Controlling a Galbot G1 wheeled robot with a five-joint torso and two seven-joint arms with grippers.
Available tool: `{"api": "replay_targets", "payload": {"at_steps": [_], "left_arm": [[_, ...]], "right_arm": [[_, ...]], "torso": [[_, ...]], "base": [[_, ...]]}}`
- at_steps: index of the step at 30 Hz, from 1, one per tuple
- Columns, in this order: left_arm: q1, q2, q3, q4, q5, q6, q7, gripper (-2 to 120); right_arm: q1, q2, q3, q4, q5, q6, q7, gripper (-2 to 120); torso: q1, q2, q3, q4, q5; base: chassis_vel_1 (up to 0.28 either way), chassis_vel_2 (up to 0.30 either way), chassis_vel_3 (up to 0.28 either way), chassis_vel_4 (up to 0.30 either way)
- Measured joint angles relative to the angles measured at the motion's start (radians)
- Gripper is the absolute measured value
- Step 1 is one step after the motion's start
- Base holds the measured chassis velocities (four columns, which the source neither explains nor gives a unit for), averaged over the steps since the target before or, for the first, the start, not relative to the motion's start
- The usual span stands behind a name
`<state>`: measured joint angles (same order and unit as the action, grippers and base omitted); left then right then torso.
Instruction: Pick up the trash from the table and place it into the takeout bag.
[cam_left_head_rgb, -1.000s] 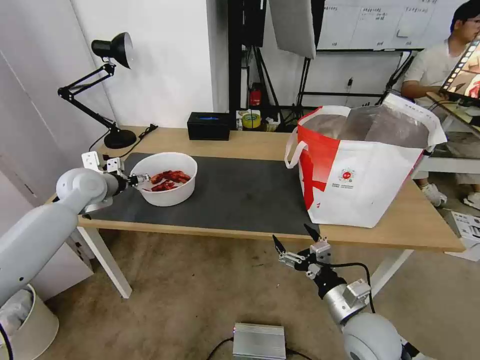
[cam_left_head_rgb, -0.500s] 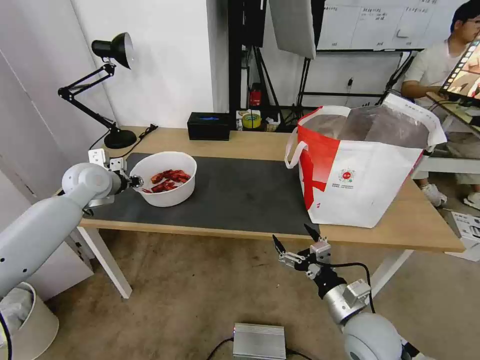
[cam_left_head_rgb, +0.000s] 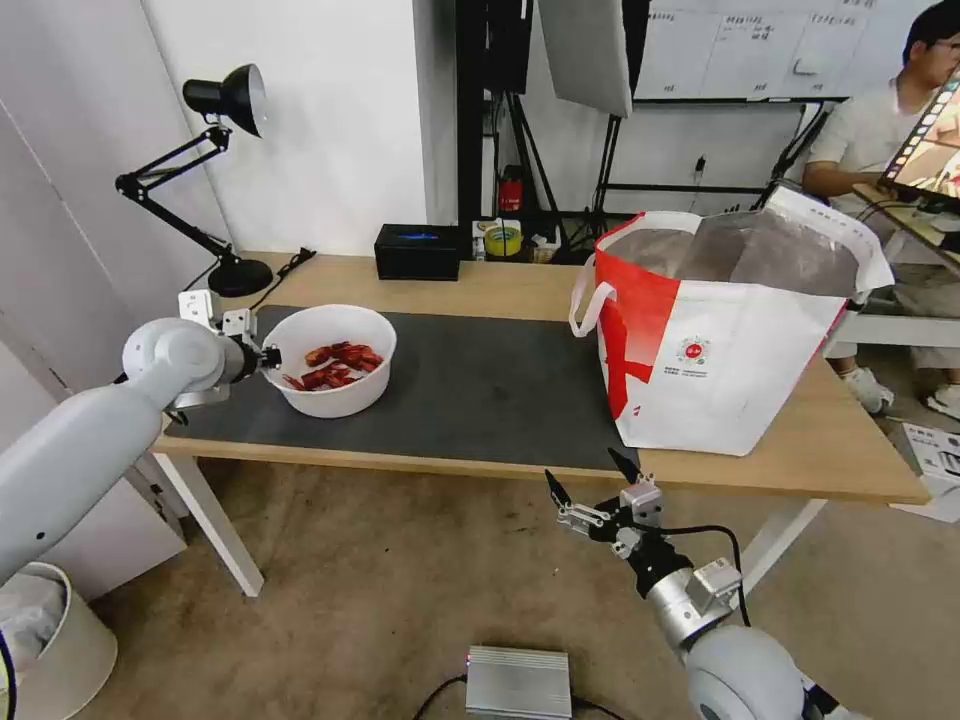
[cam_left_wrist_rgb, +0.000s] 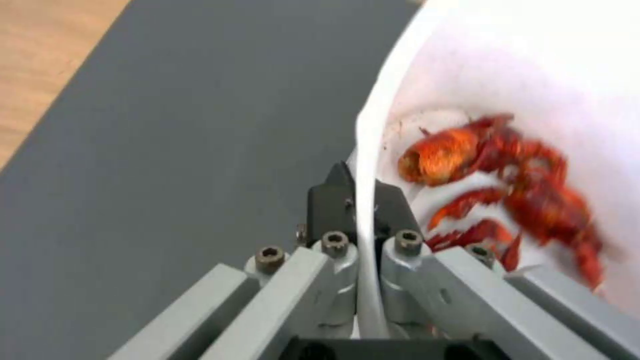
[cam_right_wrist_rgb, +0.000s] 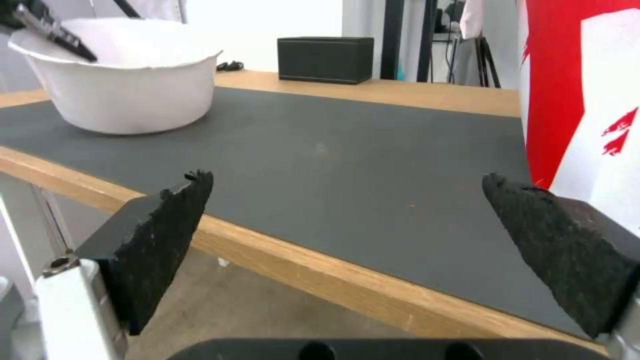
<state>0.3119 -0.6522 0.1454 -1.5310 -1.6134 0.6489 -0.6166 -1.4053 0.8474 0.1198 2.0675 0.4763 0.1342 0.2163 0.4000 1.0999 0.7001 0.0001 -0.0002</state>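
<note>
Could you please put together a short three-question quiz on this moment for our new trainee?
1. True or false: the left gripper is shut on the rim of the white bowl.
2. The right gripper is: A) in the takeout bag, B) open below the table edge, C) on the lamp.
3. What lies in the bowl?

Key: 1 true; 2 B; 3 red crayfish shells.

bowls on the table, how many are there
1: the white bowl of red shells sits at the left end of the dark mat, its rim pinched in the left gripper jaws.
</note>
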Motion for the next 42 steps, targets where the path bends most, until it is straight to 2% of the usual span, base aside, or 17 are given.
{"api": "replay_targets", "payload": {"at_steps": [7, 11, 14, 15, 18, 19, 22, 23, 27, 28, 31, 32, 35, 36, 42], "left_arm": [[-0.080, -0.008, 0.010, -0.060, -0.069, -0.019, -0.030, 0], [-0.161, -0.033, 0.062, -0.083, -0.108, -0.030, -0.059, 0], [-0.272, -0.076, 0.125, -0.095, -0.155, -0.037, -0.093, 0], [-0.272, -0.076, 0.125, -0.095, -0.155, -0.037, -0.093, 0], [-0.396, -0.143, 0.191, -0.090, -0.196, -0.043, -0.127, 0], [-0.396, -0.143, 0.191, -0.090, -0.196, -0.043, -0.127, 0], [-0.493, -0.209, 0.260, -0.057, -0.225, -0.048, -0.147, 0], [-0.493, -0.209, 0.260, -0.057, -0.225, -0.048, -0.147, 0], [-0.585, -0.316, 0.325, -0.002, -0.254, -0.061, -0.170, 0], [-0.585, -0.316, 0.325, -0.002, -0.254, -0.061, -0.170, 0], [-0.625, -0.388, 0.347, 0.043, -0.256, -0.069, -0.180, 0], [-0.625, -0.388, 0.347, 0.043, -0.256, -0.069, -0.180, 0], [-0.663, -0.465, 0.359, 0.101, -0.251, -0.077, -0.186, 0], [-0.663, -0.465, 0.359, 0.101, -0.251, -0.077, -0.186, 0], [-0.710, -0.576, 0.368, 0.199, -0.222, -0.095, -0.210, 0]], "right_arm": [[0.000, 0.000, 0.000, 0.000, 0.000, 0.000, 0.000, 100], [0.000, 0.000, 0.000, 0.000, 0.000, 0.000, 0.000, 100], [0.000, 0.000, 0.000, 0.000, 0.000, 0.000, 0.000, 100], [0.000, 0.000, 0.000, 0.000, 0.000, 0.000, 0.000, 100], [0.000, 0.000, 0.000, 0.000, 0.000, 0.000, 0.000, 100], [0.000, 0.000, 0.000, 0.000, 0.000, 0.000, 0.000, 100], [0.000, 0.000, 0.000, 0.000, 0.000, 0.000, 0.000, 100], [0.000, 0.000, 0.000, 0.000, 0.000, 0.000, 0.000, 100], [0.000, 0.000, 0.000, 0.000, 0.000, 0.000, 0.000, 100], [0.000, 0.000, 0.000, 0.000, 0.000, 0.000, 0.000, 100], [0.000, 0.000, 0.000, 0.000, 0.000, 0.000, 0.000, 100], [0.000, 0.000, 0.000, 0.000, 0.000, 0.000, 0.000, 100], [0.000, 0.000, 0.000, 0.000, 0.000, 0.000, 0.000, 100], [0.000, 0.000, 0.000, 0.000, 0.000, 0.000, 0.000, 100], [0.000, 0.000, 0.000, 0.000, 0.000, 0.000, 0.000, 100]], "torso": [[0.000, 0.000, 0.000, 0.0000, 0.0005], [0.000, 0.000, 0.000, -0.0001, 0.0002], [0.000, 0.000, 0.000, 0.0000, 0.0004], [0.000, 0.000, 0.000, 0.0000, 0.0004], [0.000, 0.000, 0.000, -0.0004, 0.0007], [0.000, 0.000, 0.000, -0.0004, 0.0007], [0.000, 0.000, 0.000, -0.0003, 0.0005], [0.000, 0.000, 0.000, -0.0003, 0.0005], [0.000, 0.000, 0.000, -0.0003, 0.0007], [0.000, 0.000, 0.000, -0.0003, 0.0007], [0.000, 0.000, 0.000, -0.0003, 0.0005], [0.000, 0.000, 0.000, -0.0003, 0.0005], [0.000, 0.000, 0.000, -0.0003, 0.0006], [0.000, 0.000, 0.000, -0.0003, 0.0006], [0.000, 0.000, 0.000, -0.0001, 0.0004]], "base": [[0.000, 0.000, 0.000, 0.000], [0.000, 0.000, 0.000, 0.000], [0.000, 0.000, 0.000, 0.000], [0.000, 0.000, 0.000, 0.000], [0.000, 0.000, 0.000, 0.000], [0.000, 0.000, 0.000, 0.000], [0.000, 0.000, 0.000, 0.000], [0.000, 0.000, 0.000, 0.000], [0.000, 0.000, 0.000, 0.000], [0.000, 0.000, 0.000, 0.000], [0.000, 0.000, 0.000, 0.000], [0.000, 0.000, 0.000, 0.000], [0.000, 0.000, 0.000, 0.000], [0.000, 0.000, 0.000, 0.000], [0.000, 0.000, 0.000, 0.000]]}}
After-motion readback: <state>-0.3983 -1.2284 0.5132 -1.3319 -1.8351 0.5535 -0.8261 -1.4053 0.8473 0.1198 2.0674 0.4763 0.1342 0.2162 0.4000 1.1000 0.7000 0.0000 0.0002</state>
